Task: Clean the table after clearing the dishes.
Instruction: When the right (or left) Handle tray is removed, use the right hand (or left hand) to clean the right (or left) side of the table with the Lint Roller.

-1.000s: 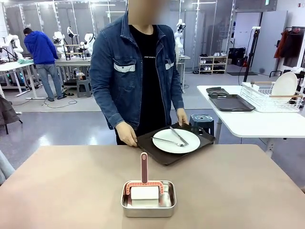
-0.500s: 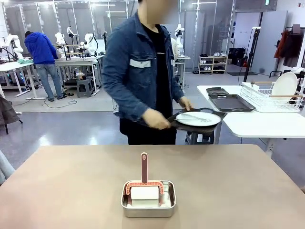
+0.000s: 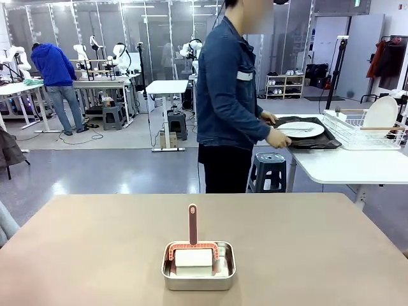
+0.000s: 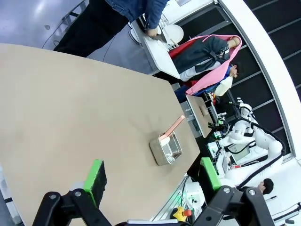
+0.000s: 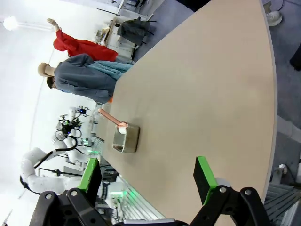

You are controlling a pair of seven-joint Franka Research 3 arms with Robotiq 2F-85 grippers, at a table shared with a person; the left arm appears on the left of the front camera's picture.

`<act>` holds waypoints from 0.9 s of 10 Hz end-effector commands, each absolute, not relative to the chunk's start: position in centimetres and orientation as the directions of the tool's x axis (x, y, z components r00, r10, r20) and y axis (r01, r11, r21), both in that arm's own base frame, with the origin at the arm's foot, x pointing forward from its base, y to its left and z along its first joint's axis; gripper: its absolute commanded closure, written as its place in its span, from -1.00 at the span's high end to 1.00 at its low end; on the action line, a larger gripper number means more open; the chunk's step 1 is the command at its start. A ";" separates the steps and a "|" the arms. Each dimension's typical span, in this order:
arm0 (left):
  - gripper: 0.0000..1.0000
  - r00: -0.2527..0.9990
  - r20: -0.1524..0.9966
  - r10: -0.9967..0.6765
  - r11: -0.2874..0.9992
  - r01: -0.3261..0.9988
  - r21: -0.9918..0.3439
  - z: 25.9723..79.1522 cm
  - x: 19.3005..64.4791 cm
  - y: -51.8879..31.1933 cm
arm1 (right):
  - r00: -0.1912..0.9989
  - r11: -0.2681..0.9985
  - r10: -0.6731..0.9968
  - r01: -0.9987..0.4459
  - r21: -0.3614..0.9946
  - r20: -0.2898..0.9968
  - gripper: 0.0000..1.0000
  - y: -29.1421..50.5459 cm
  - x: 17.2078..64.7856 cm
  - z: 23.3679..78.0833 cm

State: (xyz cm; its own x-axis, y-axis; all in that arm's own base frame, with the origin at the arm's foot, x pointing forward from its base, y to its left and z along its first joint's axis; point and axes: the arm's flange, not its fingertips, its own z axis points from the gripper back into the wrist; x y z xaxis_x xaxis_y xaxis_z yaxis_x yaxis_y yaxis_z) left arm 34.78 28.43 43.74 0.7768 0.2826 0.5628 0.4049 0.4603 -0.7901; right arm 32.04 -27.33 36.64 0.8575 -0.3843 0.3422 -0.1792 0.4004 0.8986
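My left gripper [image 4: 151, 170] hangs over the near edge of the table [image 4: 61, 108]. Its jaws are spread wide with nothing between the green pads. Right gripper [image 5: 146, 172] is the same: jaws apart, empty, above the table edge on its side.

On the tan top, mid-table toward the robot side, sits a steel pan [image 3: 198, 273]. There is a white block [image 3: 193, 257] inside it, and a brush [image 3: 192, 224] with a pinkish handle standing up out of the pan.

Past the far edge a person [image 3: 229, 95] in a denim jacket stands side-on, facing the white table [image 3: 344, 167] at far right. Both hands grip a dark tray [image 3: 305, 141] carrying a white plate [image 3: 300, 129] with cutlery on it, too small to tell apart. The tray is at that white table's far-left corner; I cannot tell whether it is resting or just above. A dish rack [image 3: 363, 135] stands just beside it, with another white plate upright in it.
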 end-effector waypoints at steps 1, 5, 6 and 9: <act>1.00 0.781 0.564 0.268 0.469 0.406 -0.785 44.0 34.3 28.6 | 0.872 0.555 -0.232 -0.246 0.795 0.431 1.00 -23.5 35.3 41.8; 1.00 0.781 0.564 0.268 0.469 0.406 -0.785 44.0 34.3 28.6 | 0.822 0.731 0.310 -0.528 0.433 0.479 1.00 -7.3 43.8 49.8; 1.00 0.781 0.564 0.268 0.469 0.406 -0.785 44.0 34.3 28.6 | 0.779 0.713 0.425 -0.602 0.361 0.461 1.00 -2.4 45.1 50.6; 1.00 0.781 0.564 0.268 0.469 0.406 -0.785 44.0 34.3 28.6 | 0.600 0.610 0.692 -0.783 0.119 0.402 1.00 10.1 46.3 50.4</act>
State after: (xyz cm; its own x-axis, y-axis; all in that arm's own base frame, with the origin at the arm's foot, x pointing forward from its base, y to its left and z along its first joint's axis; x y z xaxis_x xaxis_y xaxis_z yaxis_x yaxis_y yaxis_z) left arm 34.69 28.52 43.74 0.7764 0.2839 0.5626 0.4037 0.4615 -0.7900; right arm 45.19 9.99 51.19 0.6198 0.6619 0.4216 -0.7755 0.5989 0.1999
